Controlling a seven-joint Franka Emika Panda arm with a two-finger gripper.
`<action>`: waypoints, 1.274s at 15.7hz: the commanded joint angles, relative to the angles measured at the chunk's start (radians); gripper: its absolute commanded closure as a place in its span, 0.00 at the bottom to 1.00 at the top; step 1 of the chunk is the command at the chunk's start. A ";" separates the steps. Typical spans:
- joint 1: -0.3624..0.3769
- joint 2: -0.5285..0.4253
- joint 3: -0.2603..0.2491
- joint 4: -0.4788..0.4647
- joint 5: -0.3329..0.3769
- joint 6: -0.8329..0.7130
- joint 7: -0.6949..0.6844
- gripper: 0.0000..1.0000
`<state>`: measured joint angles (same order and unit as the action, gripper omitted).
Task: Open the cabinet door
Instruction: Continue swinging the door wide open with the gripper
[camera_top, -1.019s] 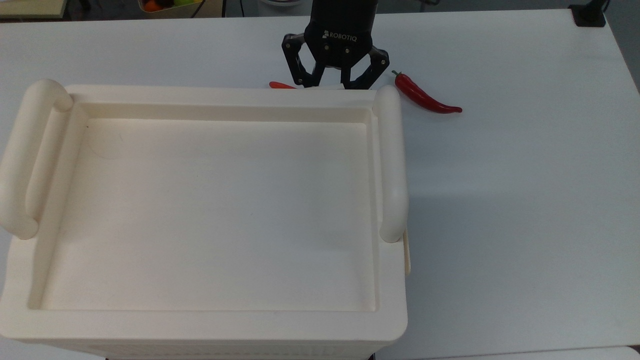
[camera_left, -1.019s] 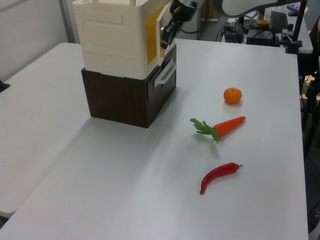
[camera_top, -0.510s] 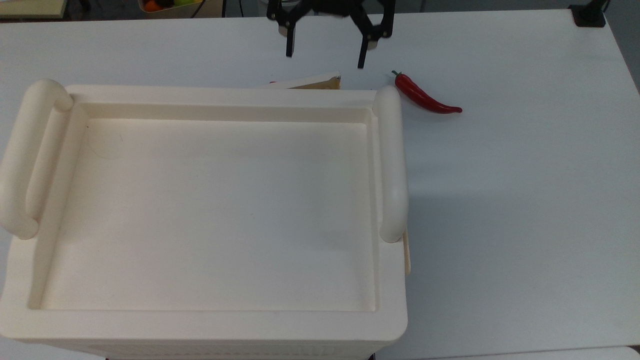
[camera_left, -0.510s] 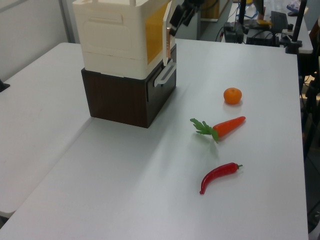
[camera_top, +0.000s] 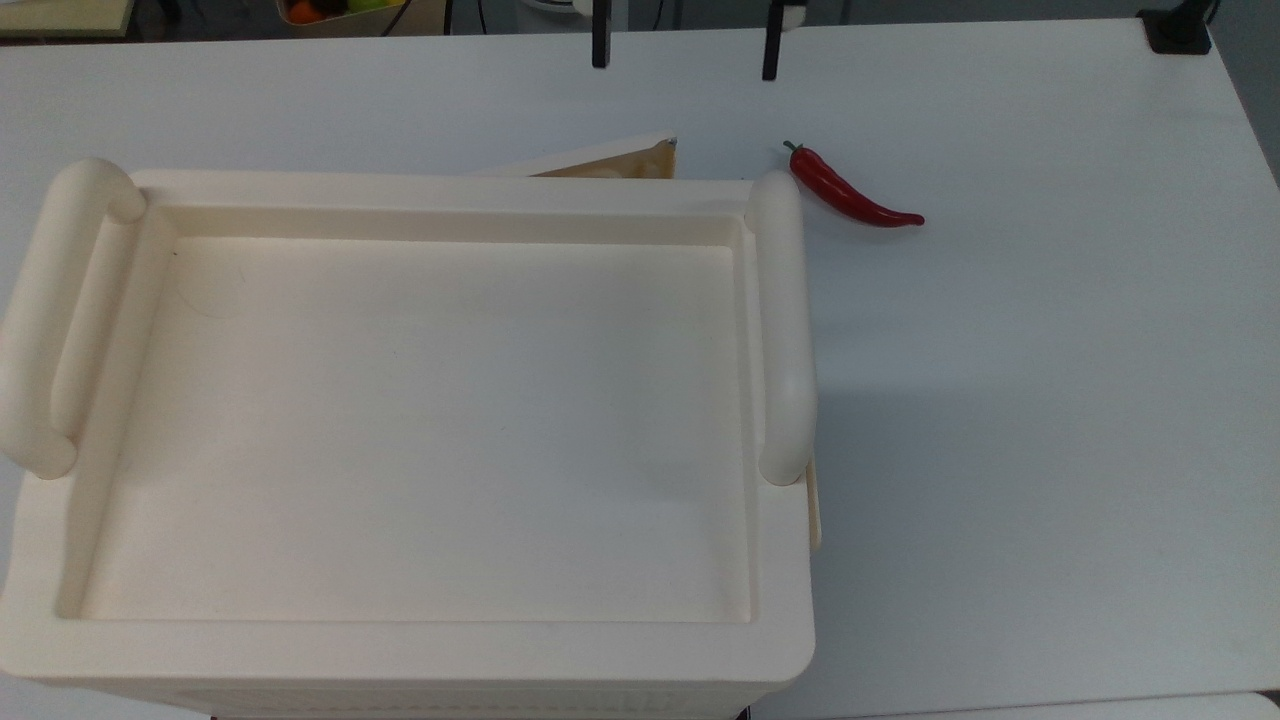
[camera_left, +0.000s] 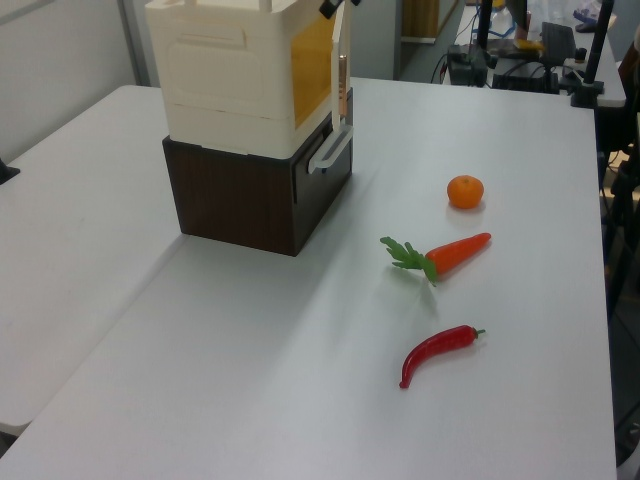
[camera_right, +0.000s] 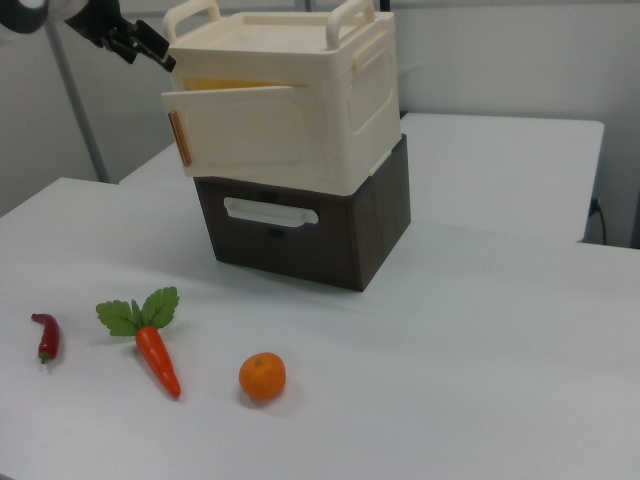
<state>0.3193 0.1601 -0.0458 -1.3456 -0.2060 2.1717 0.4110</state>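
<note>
No readable text, labels, brands or numbers anywhere in the current views.

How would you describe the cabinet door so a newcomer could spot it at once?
Find the cream cabinet stacked on the dark brown drawer box. The cabinet door is the flat panel on its front, standing slightly ajar; unlike the rounded handles on top, it is thin and hinged.
</note>
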 joint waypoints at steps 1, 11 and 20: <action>0.026 0.058 0.000 0.011 0.008 0.080 0.014 0.00; 0.020 0.012 -0.003 -0.017 0.000 -0.197 -0.087 0.00; -0.051 -0.042 -0.016 -0.026 0.023 -0.565 -0.308 0.00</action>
<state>0.2913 0.1321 -0.0567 -1.3455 -0.2062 1.6718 0.1580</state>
